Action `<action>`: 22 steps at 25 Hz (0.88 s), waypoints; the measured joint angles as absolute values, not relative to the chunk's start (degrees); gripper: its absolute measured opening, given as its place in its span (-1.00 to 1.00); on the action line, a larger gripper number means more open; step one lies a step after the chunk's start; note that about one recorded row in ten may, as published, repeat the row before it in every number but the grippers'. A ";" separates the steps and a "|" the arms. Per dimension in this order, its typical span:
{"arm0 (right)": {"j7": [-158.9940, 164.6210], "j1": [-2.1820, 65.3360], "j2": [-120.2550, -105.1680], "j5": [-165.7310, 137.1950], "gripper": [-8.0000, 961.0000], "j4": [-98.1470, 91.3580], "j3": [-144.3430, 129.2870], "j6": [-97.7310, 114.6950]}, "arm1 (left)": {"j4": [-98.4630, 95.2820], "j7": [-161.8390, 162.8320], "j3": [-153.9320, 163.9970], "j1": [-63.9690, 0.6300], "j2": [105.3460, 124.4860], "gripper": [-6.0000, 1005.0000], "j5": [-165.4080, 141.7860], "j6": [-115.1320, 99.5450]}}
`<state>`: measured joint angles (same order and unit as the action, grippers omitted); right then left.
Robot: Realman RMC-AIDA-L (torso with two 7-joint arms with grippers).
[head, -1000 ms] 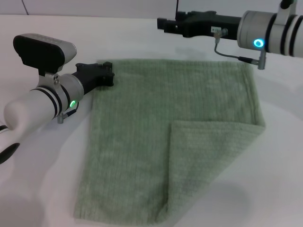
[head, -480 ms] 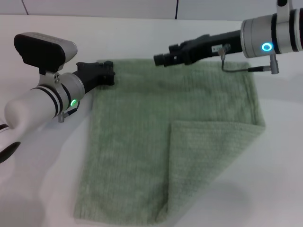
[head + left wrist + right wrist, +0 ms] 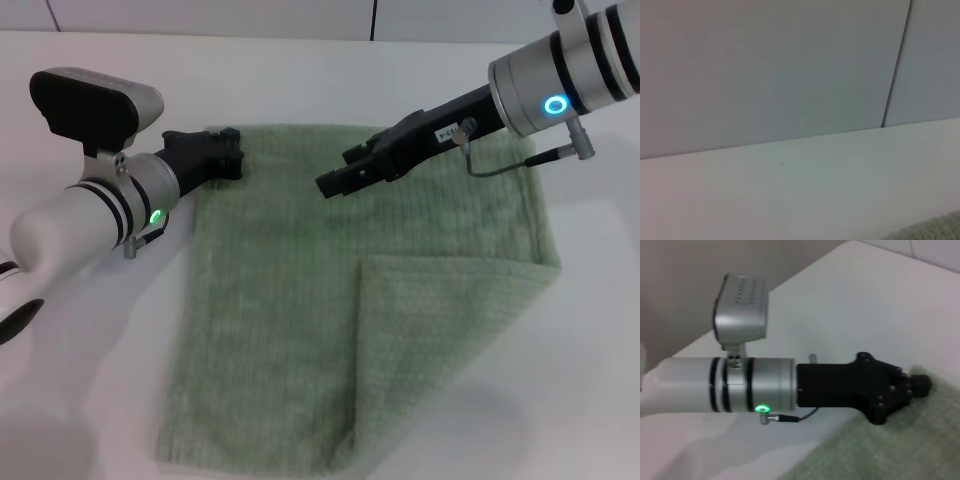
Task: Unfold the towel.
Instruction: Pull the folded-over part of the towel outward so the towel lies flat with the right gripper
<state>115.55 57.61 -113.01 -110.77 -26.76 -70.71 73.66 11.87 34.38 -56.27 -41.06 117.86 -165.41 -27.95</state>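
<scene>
left gripper (image 3: 228, 155) at towel (image 3: 300, 300) corner, right gripper (image 3: 335, 182) above; both pincers' state unclear.

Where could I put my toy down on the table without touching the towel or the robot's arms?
Bare table lies beyond the towel's far edge, and more on its right. It is crowded where the left gripper sits at the far-left corner and the right gripper hangs over the cloth.

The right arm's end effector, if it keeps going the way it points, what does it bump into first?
Probably the towel. The right end effector points down and toward the robot's left over the flat middle of the cloth, with nothing else in that line. Its height above the cloth is unclear.
</scene>
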 joint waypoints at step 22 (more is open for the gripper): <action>118.95 62.56 -113.08 -116.84 0.49 -27.01 -70.70 78.71 | 13.37 34.54 -54.96 -40.73 117.79 -0.97 -165.41 -26.25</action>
<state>118.95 62.56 -113.08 -116.84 -27.01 -70.70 78.71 13.37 34.54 -54.96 -40.73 117.79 -165.41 -26.25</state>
